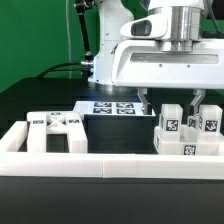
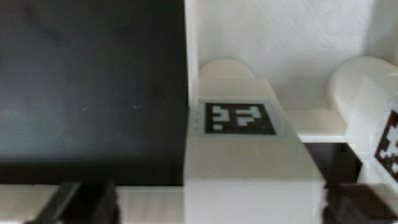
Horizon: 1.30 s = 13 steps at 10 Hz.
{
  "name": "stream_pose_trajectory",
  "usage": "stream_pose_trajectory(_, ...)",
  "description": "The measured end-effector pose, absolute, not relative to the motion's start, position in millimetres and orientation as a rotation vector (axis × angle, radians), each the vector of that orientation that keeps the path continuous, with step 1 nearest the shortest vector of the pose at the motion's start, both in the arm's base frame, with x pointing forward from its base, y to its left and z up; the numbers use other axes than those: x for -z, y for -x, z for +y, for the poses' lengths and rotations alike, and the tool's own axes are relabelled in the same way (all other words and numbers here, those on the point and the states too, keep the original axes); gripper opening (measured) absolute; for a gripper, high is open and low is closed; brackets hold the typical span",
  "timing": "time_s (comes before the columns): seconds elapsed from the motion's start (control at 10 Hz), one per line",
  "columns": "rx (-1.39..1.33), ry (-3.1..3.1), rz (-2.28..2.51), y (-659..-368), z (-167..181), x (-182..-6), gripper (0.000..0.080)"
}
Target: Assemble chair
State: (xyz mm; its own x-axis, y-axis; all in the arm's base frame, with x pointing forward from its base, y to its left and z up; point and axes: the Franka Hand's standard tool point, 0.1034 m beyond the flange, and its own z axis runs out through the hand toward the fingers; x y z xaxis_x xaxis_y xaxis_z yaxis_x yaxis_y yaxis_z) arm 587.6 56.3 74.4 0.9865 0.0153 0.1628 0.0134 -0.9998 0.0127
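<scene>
The chair lies in loose white tagged parts. A cluster of upright blocks [image 1: 190,140] stands at the exterior view's right, and a flat frame-like part [image 1: 55,130] lies at its left. My gripper [image 1: 172,103] hangs over the right cluster with its fingers down on either side of one rounded block [image 1: 170,122]. In the wrist view that block [image 2: 240,130] shows its tag and runs down between my gripper [image 2: 217,205]. One dark finger [image 2: 80,205] stands apart from it with a gap, and the other finger [image 2: 356,205] is close beside it. The jaws are open around the block. A second rounded part [image 2: 356,95] stands next to it.
The marker board [image 1: 112,106] lies on the black table behind the parts. A long low white border rail [image 1: 110,165] runs along the front edge, and the parts stand just behind it. The robot's base and cables fill the back.
</scene>
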Motion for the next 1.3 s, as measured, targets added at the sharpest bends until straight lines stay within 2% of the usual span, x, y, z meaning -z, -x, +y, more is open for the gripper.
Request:
stream_pose_trajectory(0.1,-0.255,-3.119,0.022,-587.5,56.2,-74.3,0.0382)
stream_pose_trajectory(0.2,-0.255,-3.121,-0.008,-587.5,56.2,-74.1,0.0382)
stream_pose_trajectory(0.3,-0.255,-3.121,-0.008,-587.4,55.9,-74.0,0.029)
stream_pose_trajectory(0.8,-0.258,-3.109,-0.517,-588.0,56.1,-74.5,0.029)
stream_pose_trajectory(1.3,-0.241,-2.892,-1.381,-586.9,54.2,-74.6,0.029)
